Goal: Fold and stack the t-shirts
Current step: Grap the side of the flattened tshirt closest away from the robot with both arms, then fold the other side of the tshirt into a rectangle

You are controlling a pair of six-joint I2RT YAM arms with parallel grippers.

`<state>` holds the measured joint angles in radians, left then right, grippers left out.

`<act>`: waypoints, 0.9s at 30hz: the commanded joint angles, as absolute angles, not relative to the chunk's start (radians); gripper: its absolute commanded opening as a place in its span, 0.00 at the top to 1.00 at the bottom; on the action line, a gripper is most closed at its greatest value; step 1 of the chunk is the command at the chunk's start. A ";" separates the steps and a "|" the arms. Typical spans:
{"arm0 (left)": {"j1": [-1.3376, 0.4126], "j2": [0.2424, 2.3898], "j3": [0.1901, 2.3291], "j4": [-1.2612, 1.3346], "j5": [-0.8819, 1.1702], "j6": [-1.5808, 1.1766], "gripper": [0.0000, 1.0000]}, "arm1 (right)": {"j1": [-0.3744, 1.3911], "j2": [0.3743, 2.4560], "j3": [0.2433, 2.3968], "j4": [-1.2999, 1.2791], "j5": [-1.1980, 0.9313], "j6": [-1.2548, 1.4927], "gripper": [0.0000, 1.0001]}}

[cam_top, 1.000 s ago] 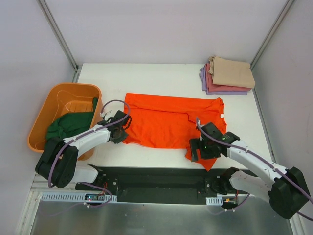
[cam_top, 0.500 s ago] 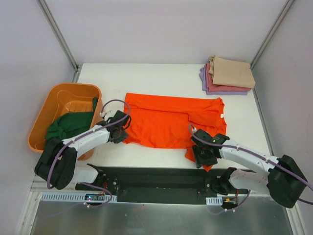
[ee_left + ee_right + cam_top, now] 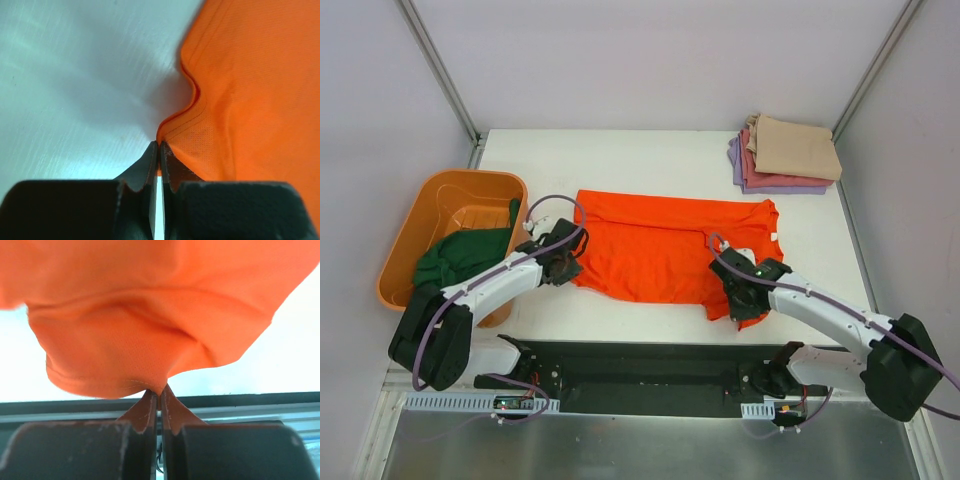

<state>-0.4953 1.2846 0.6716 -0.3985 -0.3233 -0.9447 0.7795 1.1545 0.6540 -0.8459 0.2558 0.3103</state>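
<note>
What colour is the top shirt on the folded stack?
The top t-shirt is tan, clearest in the top external view.

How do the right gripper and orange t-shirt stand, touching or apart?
Touching: the right wrist view shows the right gripper pinched shut on an edge of the orange t-shirt.

The orange t-shirt (image 3: 650, 250) is bright, plain and finely meshed. The green t-shirt (image 3: 455, 258) is dark. The tan t-shirt (image 3: 797, 148), pink-red t-shirt (image 3: 752, 172) and lavender t-shirt (image 3: 733, 153) are plain. Orange tub (image 3: 448, 183); white surface (image 3: 620, 160).
</note>
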 commanded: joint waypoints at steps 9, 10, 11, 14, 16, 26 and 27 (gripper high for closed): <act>-0.454 1.351 0.844 -0.413 -0.374 -0.943 1.00 | 0.557 1.189 0.917 -0.807 0.347 0.115 1.00; -0.443 1.364 0.859 -0.411 -0.374 -0.946 1.00 | 0.542 1.209 0.937 -0.792 0.347 0.109 0.99; -0.437 1.379 0.876 -0.413 -0.376 -0.943 1.00 | 0.523 1.233 0.954 -0.770 0.351 0.104 1.00; -0.414 1.428 0.923 -0.414 -0.371 -0.936 1.00 | 0.476 1.295 1.014 -0.730 0.344 0.081 1.00; -0.402 1.456 0.952 -0.413 -0.368 -0.937 1.00 | 0.456 1.330 1.045 -0.707 0.347 0.065 1.00; -0.368 1.580 1.091 -0.411 -0.393 -0.928 1.00 | 0.371 1.503 1.180 -0.658 0.318 0.008 1.00; -0.367 1.592 1.101 -0.413 -0.394 -0.922 1.00 | 0.362 1.515 1.190 -0.658 0.316 0.008 0.99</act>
